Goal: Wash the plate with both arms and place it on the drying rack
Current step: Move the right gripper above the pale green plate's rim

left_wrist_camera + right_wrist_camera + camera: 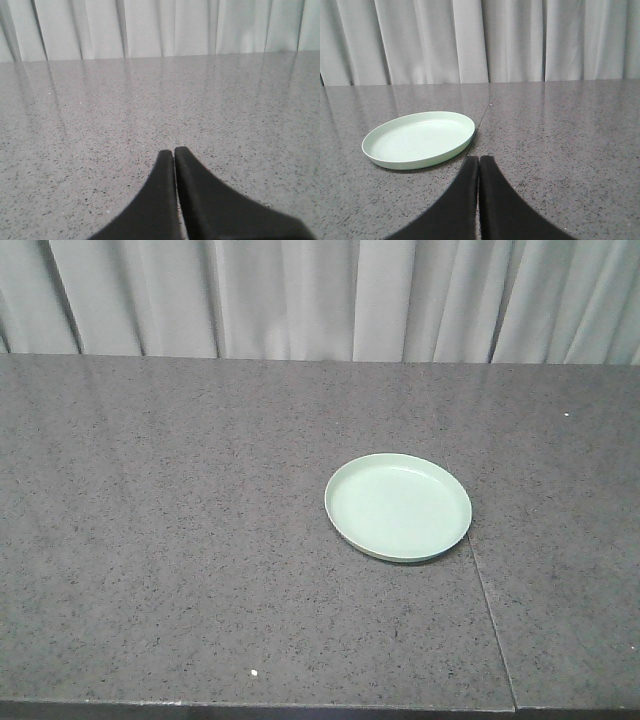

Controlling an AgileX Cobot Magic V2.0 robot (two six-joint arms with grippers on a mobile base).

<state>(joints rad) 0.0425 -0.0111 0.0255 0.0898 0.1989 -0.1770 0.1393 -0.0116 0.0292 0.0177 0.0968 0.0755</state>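
Observation:
A pale mint-green plate (398, 506) lies flat on the speckled grey counter (180, 510), right of centre in the front view. The right wrist view has the plate (419, 138) ahead and to the left of my right gripper (479, 158), which is shut with nothing between its black fingers, a short gap from the rim. My left gripper (174, 150) is shut too, empty, with only bare counter (100, 125) ahead of it. Neither arm shows in the front view. The drying rack is out of view.
A seam (485, 600) in the counter runs from the plate's right side to the near edge. Pale grey curtains (320, 295) hang along the back of the counter.

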